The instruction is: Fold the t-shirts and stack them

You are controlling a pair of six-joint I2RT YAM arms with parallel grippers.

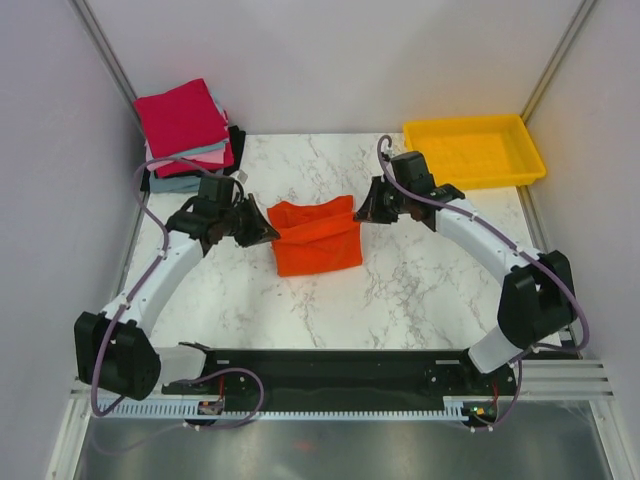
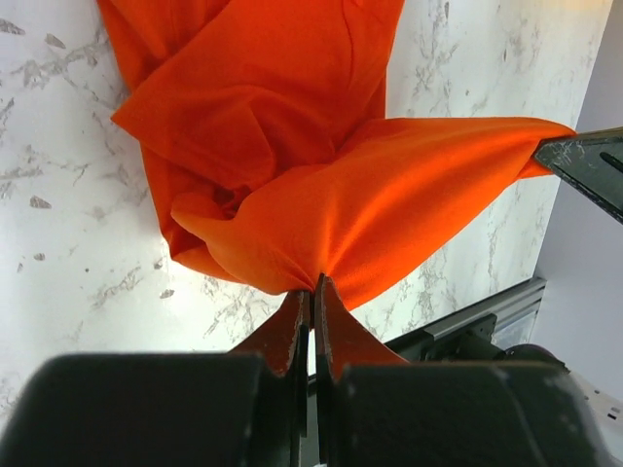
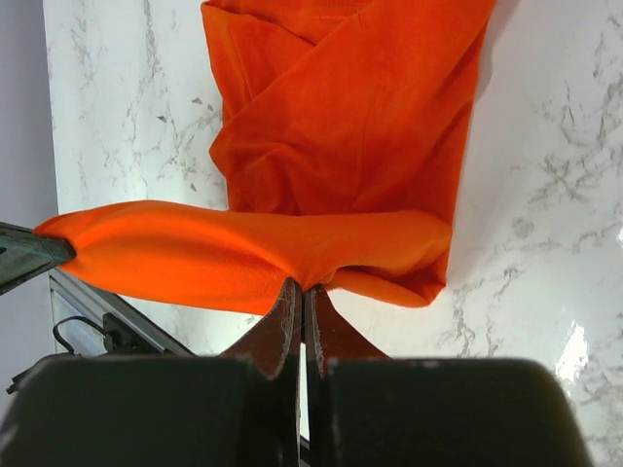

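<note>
The orange-red t-shirt [image 1: 316,238] lies partly folded in the middle of the marble table. My left gripper [image 1: 268,228] is shut on its left near corner and my right gripper [image 1: 362,214] is shut on its right near corner, holding that edge lifted and stretched between them. The left wrist view shows the cloth [image 2: 292,165] pinched at my fingertips [image 2: 313,284]. The right wrist view shows the same cloth [image 3: 341,126] pinched at my fingertips [image 3: 302,288]. A stack of folded shirts [image 1: 188,132], crimson on top over pink, grey-blue and black, sits at the far left.
A yellow plastic tray [image 1: 474,150] stands at the far right corner. Grey walls close in the left, right and back. A black rail [image 1: 330,372] runs along the near edge between the arm bases.
</note>
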